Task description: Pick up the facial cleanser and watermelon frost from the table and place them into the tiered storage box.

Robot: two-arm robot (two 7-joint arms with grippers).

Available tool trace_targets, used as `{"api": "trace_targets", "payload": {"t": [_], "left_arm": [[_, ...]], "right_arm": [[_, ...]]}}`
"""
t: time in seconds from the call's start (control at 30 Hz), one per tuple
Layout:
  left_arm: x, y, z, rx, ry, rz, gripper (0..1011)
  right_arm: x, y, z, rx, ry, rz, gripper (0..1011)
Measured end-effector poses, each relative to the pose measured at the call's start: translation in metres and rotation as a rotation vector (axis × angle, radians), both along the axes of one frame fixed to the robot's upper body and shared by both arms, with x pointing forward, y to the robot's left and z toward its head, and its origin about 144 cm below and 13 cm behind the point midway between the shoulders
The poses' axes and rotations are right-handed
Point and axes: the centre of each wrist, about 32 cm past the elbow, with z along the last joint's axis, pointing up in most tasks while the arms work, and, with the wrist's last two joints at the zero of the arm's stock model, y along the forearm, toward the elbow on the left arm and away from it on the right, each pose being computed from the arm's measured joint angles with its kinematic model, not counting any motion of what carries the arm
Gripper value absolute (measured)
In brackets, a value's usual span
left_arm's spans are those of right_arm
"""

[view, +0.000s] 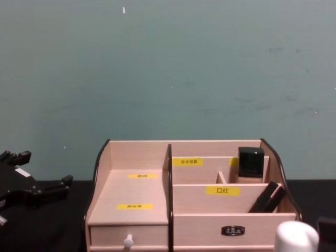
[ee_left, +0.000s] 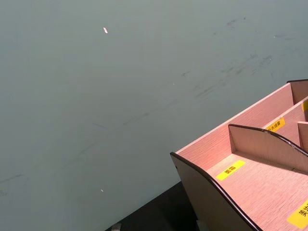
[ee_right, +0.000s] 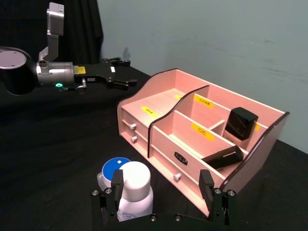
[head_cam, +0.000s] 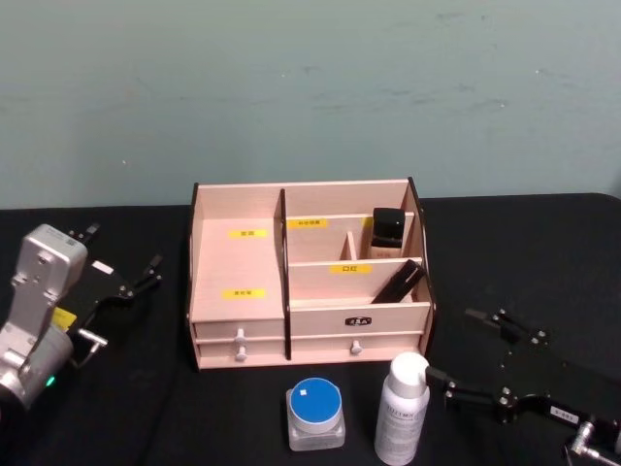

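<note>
The facial cleanser, a white bottle with a rounded cap (head_cam: pixel 402 408) (ee_right: pixel 134 190) (view: pixel 296 237), stands on the black table in front of the tiered storage box (head_cam: pixel 238 277) (ee_right: pixel 192 120) (view: pixel 139 191) (ee_left: pixel 250 168). Left of the bottle sits a clear jar with a blue lid (head_cam: pixel 315 410) (ee_right: pixel 113 167), likely the watermelon frost. My right gripper (head_cam: pixel 451 344) (ee_right: pixel 161 183) is open, low over the table just right of the bottle, one fingertip (head_cam: pixel 434 374) close to its cap. My left gripper (head_cam: pixel 121 248) (ee_right: pixel 119 73) (view: pixel 34 173) hangs open to the left of the box.
A black square bottle (head_cam: pixel 388 230) stands in the box's back right compartment, and a dark stick (head_cam: pixel 398 282) leans in the one in front of it. Three small knobbed drawers (head_cam: pixel 240 337) run along the base. A green wall rises behind the table.
</note>
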Motion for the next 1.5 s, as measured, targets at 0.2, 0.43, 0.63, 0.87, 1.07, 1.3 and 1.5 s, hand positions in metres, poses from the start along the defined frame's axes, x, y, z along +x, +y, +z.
{"api": "trace_targets", "payload": {"t": [0.2,0.43,0.63,0.87,1.07,1.3,1.5], "left_arm": [[0.0,0.0,0.0,0.0,0.0,0.0,1010],[0.0,0.0,0.0,0.0,0.0,0.0,1010],[0.0,0.0,0.0,0.0,0.0,0.0,1010],[0.0,0.0,0.0,0.0,0.0,0.0,1010],[0.0,0.0,0.0,0.0,0.0,0.0,1010],[0.0,0.0,0.0,0.0,0.0,0.0,1010],[0.0,0.0,0.0,0.0,0.0,0.0,1010]], "right_arm": [[0.003,0.001,0.0,0.004,0.0,0.025,1002],[0.006,0.001,-0.004,0.019,0.022,0.048,1002],[0.009,0.001,-0.01,0.031,0.043,0.063,1002],[0.012,0.003,-0.017,0.04,0.067,0.096,1003],[0.015,0.005,-0.022,0.033,0.086,0.107,1002],[0.018,0.006,-0.03,0.013,0.111,0.113,1002],[0.022,0.008,-0.042,0.005,0.138,0.12,1002]]}}
